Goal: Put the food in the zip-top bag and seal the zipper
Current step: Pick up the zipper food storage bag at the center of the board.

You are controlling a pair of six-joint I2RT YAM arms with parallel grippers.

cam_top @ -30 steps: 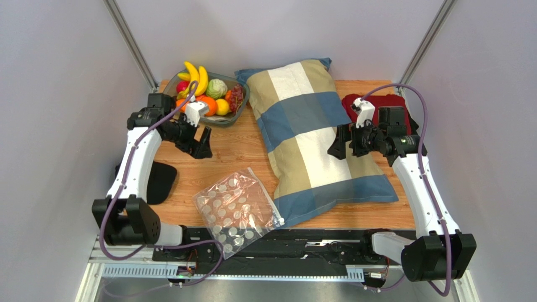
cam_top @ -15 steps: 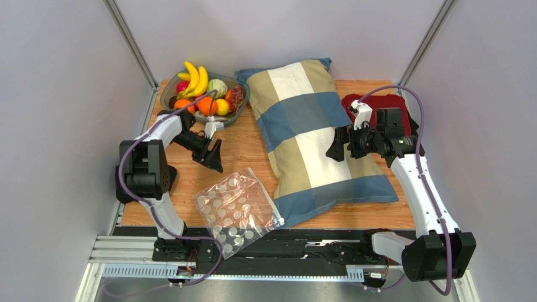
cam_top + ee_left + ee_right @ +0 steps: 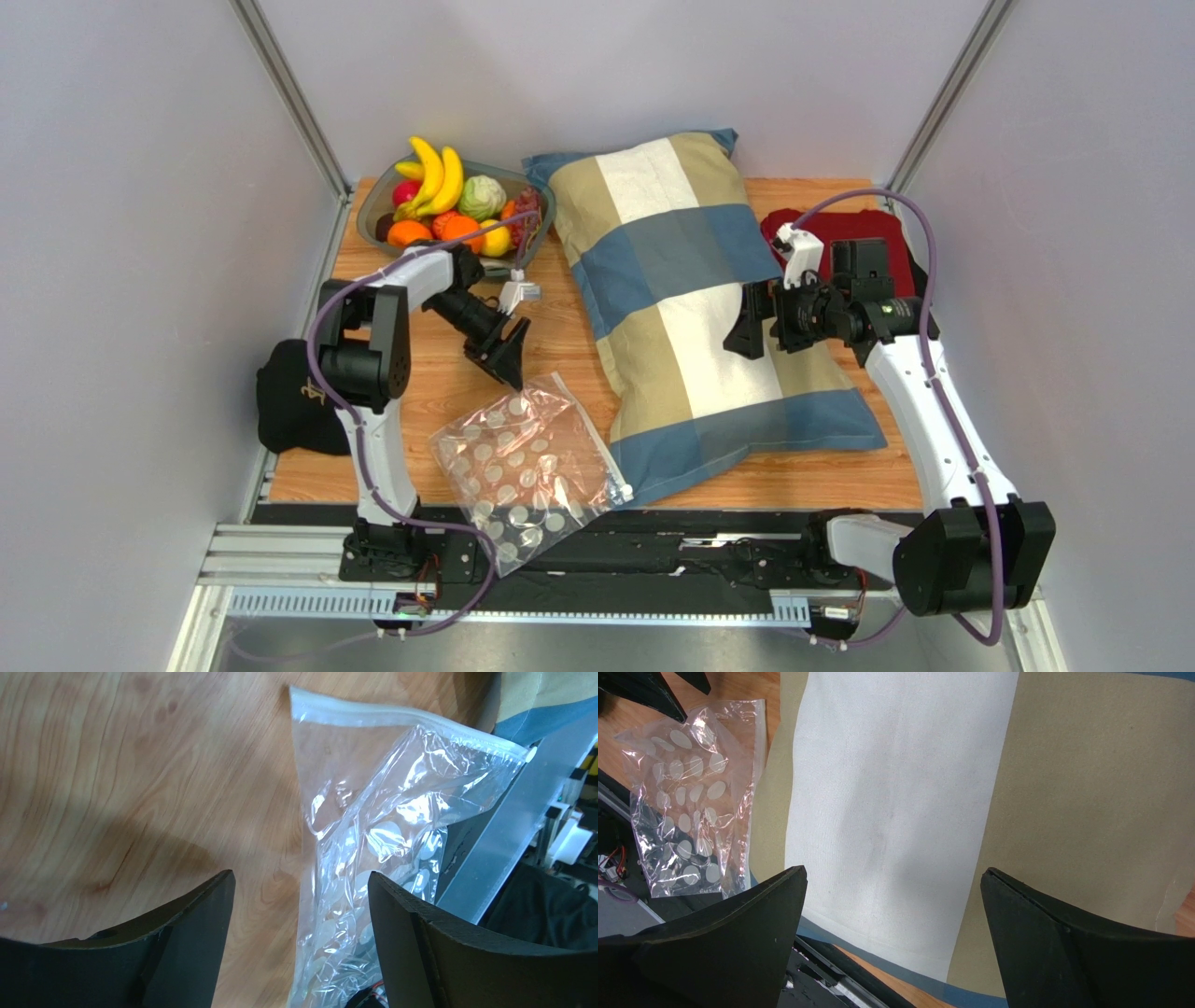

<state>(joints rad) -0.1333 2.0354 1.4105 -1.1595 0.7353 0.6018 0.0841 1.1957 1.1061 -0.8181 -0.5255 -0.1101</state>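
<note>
Currently the left gripper [image 3: 508, 350] hangs spread and empty just far of the zip-top bag [image 3: 530, 469] lying near-centre; the right gripper [image 3: 746, 322], likewise released, hovers over the pillow [image 3: 673, 252]. The food [image 3: 481, 196] fills the far-left bowl [image 3: 363, 220].

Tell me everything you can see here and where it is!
table: one, wooden, under everything
bowl: one, grey, far left corner
bananas: one bunch, yellow, in bowl
cabbage: one, green, in bowl
oranges: two, orange, in bowl
lemon: one, yellow, in bowl
grapes: one bunch, dark red, in bowl
apple: at least one, red, in bowl
pillow: one, blue-beige-white checks, middle
zip-top bag: one, clear with white dots, near edge
cloth: one, dark red, far right
dark item: one, black, left table edge
left pincer: one, black, open near bag
right pincer: one, black, open above pillow
</note>
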